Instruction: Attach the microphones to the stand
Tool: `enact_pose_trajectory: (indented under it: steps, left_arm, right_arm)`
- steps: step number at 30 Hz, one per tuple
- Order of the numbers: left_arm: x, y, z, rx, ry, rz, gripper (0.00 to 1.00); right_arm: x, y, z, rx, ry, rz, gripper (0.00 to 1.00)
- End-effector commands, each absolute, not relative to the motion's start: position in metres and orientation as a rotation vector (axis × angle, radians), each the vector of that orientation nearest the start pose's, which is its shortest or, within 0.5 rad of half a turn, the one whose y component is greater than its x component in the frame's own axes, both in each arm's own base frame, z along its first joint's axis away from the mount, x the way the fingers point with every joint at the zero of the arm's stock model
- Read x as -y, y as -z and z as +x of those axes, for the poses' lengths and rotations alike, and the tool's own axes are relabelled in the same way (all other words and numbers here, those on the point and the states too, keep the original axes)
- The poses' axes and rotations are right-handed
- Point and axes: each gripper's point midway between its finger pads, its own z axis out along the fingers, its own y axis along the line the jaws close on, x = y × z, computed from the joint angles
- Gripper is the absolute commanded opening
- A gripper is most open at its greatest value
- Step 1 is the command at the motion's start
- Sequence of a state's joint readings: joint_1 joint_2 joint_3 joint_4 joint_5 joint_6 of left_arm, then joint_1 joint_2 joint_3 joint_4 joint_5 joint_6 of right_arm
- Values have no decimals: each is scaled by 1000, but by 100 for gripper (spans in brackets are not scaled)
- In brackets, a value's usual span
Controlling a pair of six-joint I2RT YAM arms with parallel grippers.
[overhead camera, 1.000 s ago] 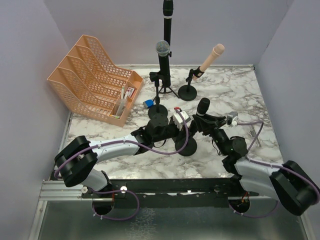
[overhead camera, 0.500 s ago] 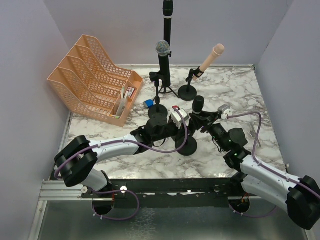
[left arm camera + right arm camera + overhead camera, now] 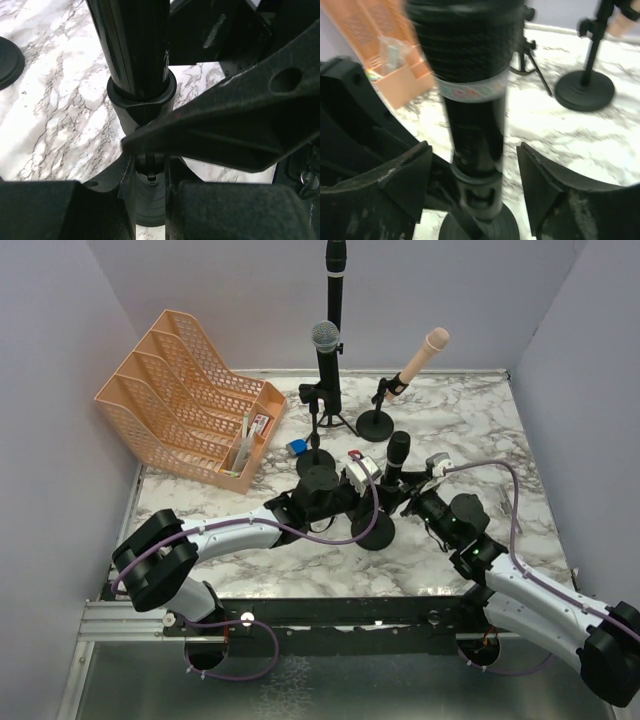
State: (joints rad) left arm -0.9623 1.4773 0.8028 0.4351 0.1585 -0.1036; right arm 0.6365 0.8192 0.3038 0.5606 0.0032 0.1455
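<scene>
1. Black stick microphone (image 3: 396, 453) with a black mesh head stands nearly upright in the clip of the front stand (image 3: 372, 532), a thin black post on a round black base. It is at the middle of the white-and-grey marbled table (image 3: 470, 410).
2. The right gripper (image 3: 474, 150) has its two fingers spread to either side of this microphone's body. A gap shows on both sides, so it grips nothing.
3. The left gripper (image 3: 149, 196) is clamped on the front stand's thin post, just under the clip collar. In the overhead view its fingers are hidden by its own wrist and a purple cable.
4. In the left wrist view a finger of the right gripper crosses the picture and covers part of the clip. The microphone's head is cut off at the top edge.
5. The right wrist view is blurred. A pale band under the mesh head carries marks that cannot be read.
6. Further back, a black microphone with a silver mesh head (image 3: 325, 345) sits upright in the clip of a round-based black stand (image 3: 326, 418).
7. A second plain black microphone (image 3: 335, 270) rises higher behind it. What carries it is hidden.
8. The pale pink microphone (image 3: 420, 358) leans to the right in the clip of a round-based black stand (image 3: 376, 425).
9. An orange plastic mesh file rack (image 3: 185, 390) sits at the far left of the table, and the items in it are too small to name.
</scene>
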Motion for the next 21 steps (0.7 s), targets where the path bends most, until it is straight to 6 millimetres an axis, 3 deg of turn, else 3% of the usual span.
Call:
enact_pose_trajectory:
  steps: [1, 7, 13, 21]
  left_arm:
    - [381, -167, 255, -1713, 755, 850, 0]
    - [372, -183, 280, -1691, 631, 768, 0]
    - [380, -200, 311, -1678, 561, 665, 0]
    - [393, -223, 357, -1641, 520, 547, 0]
  right_arm:
    - [-189, -201, 258, -1620, -646, -226, 76]
    - [-169, -242, 242, -1509, -679, -143, 80]
    - [-145, -279, 227, -1391, -684, -54, 80]
    - [-111, -287, 229, -1371, -612, 132, 80]
